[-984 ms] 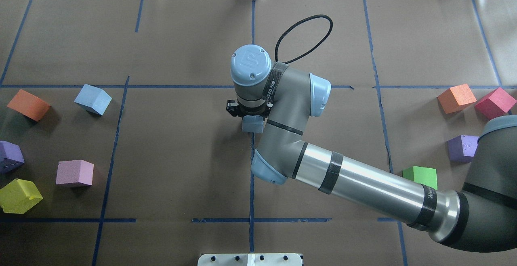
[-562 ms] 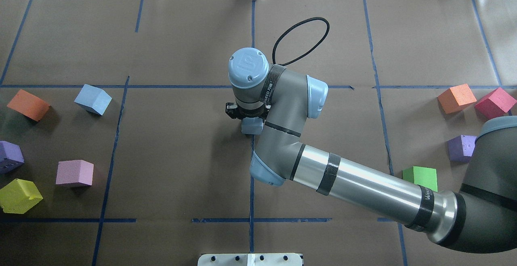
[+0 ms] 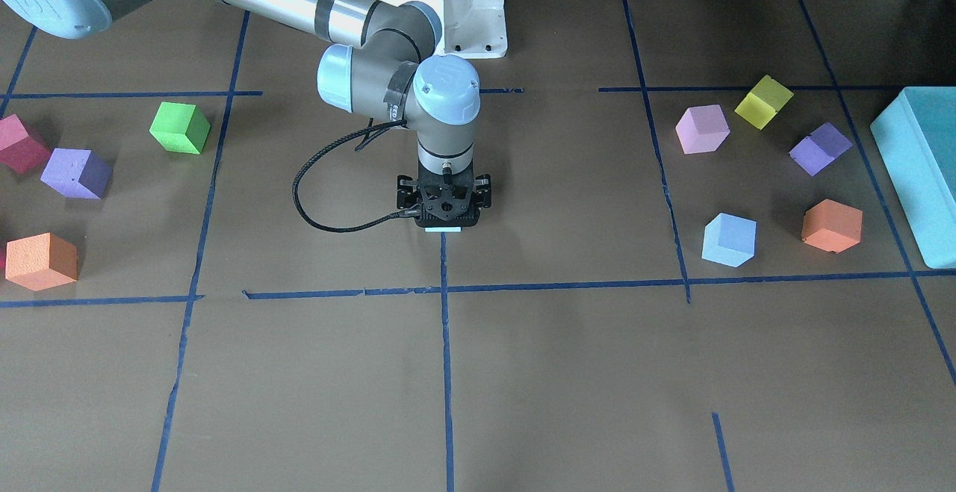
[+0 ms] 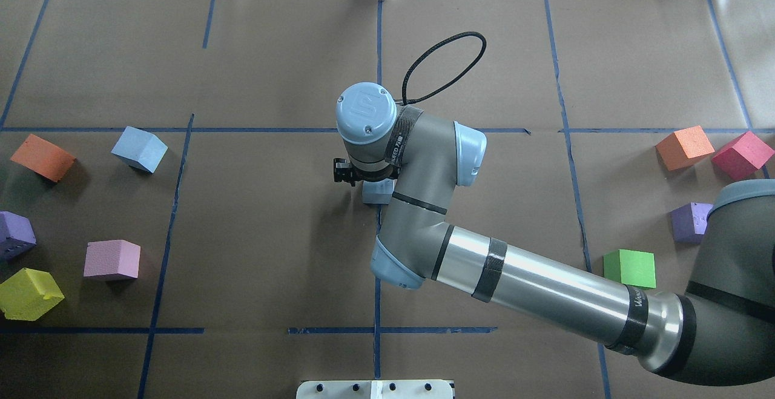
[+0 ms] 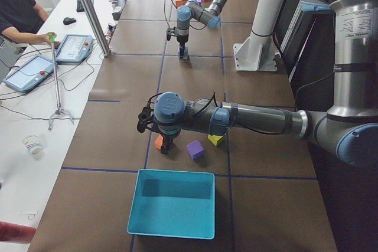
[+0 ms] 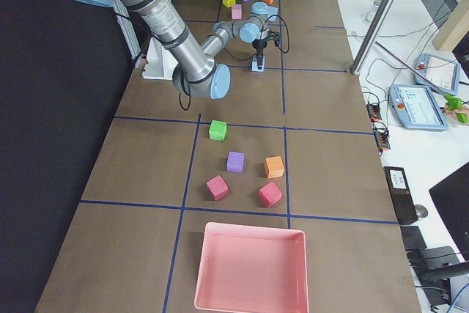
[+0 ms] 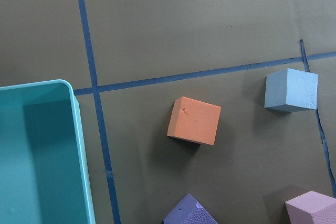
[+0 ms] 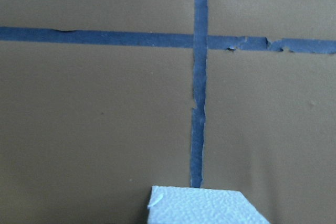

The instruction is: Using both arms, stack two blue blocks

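Note:
My right gripper (image 4: pixel 363 175) stands vertical over the table's centre tape line, open around a pale blue block (image 4: pixel 376 192). Only a thin edge of the block (image 3: pixel 444 231) shows under the gripper (image 3: pixel 445 216) in the front view, resting on the table. Its top fills the bottom of the right wrist view (image 8: pixel 205 205). The second blue block (image 4: pixel 139 149) lies free at the left, also in the front view (image 3: pixel 729 239) and the left wrist view (image 7: pixel 291 89). My left gripper (image 5: pixel 164 147) hovers over the left cubes; I cannot tell whether it is open.
Orange (image 4: pixel 42 157), purple (image 4: pixel 15 234), pink (image 4: pixel 112 260) and yellow (image 4: pixel 29 293) cubes surround the free blue block. Orange (image 4: pixel 684 147), red (image 4: pixel 742 154), purple (image 4: pixel 692 222) and green (image 4: pixel 631 267) cubes lie at the right. A teal box (image 3: pixel 919 171) and a pink tray (image 6: pixel 250 269) stand at the table's ends.
My right wrist and gripper have shifted a little left and toward the robot, and the gripper has opened, letting go of the pale blue block. The other cubes have not moved.

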{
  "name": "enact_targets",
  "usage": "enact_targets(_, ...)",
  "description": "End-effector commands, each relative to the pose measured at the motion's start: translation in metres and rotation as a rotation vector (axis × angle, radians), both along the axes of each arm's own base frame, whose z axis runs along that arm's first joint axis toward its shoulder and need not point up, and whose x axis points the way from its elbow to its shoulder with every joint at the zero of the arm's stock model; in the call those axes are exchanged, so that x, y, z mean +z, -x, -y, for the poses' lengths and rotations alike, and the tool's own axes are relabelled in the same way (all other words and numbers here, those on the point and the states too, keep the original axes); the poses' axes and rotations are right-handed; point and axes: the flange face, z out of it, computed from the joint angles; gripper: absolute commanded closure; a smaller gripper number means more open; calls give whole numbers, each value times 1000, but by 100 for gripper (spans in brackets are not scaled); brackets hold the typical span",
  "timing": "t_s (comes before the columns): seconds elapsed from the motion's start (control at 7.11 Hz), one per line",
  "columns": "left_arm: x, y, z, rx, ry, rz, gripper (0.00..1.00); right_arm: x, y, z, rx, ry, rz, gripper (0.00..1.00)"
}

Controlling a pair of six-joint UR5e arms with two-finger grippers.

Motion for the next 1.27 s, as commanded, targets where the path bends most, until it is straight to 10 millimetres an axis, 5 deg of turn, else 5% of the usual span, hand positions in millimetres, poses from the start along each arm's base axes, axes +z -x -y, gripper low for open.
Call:
enact_targets(0.0,-1,0,0,-1,-2,0,0,-6,-82,-26,10,-64,105,0)
enact_targets(0.14,-16,-1,2,2,-46,1,0,-3,-151,-37,43,-94,157,0)
enact_targets(0.28,-23,-23,6,9,-34,-9,0,-5,-202,-28,71,-73,174,0)
enact_targets(0.42,-49,-65,22,4,-7,-27,0,2,-247,-2,100,-28,200,0)
enact_targets(0.56,-67,-118,29,-8,-2,-9,0,35,-302,21,126,48,213,0)
enact_targets(0.84,-100,-263,40,94,-182,93,0,123,-377,31,43,6,130,0)
enact_targets(0.98,-99,-311,53,131,-207,122,0,159,-395,27,8,-5,84,0)
enact_targets(1.12,-113,-332,73,101,-231,153,0,194,-417,16,-32,-30,43,0)
